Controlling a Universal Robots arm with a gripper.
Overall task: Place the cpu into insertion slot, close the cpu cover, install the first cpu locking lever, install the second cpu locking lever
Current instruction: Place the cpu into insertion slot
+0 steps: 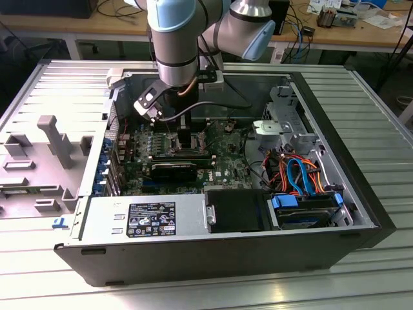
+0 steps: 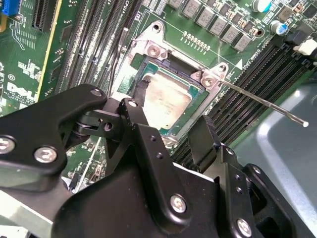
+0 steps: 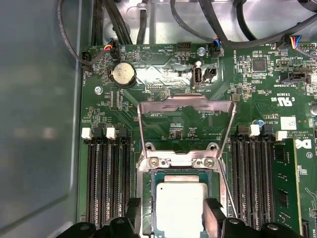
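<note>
Black fingers (image 3: 214, 218) spread astride the seated cpu (image 3: 181, 206) — arm (image 1: 175, 45) pointing down, cpu cover (image 3: 185, 103) raised

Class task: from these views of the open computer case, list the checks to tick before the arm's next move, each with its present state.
1. Pale silvery square cpu lies in the silver-rimmed square insertion slot: ok.
2. Black gripper open, straddling the cpu: ok.
3. Thin silver frame cpu cover closed: not ok, stands raised.
4. Thin wire locking lever latched: not ok, juts free.
5. Cpu seated fully flat: cannot tell.
</note>
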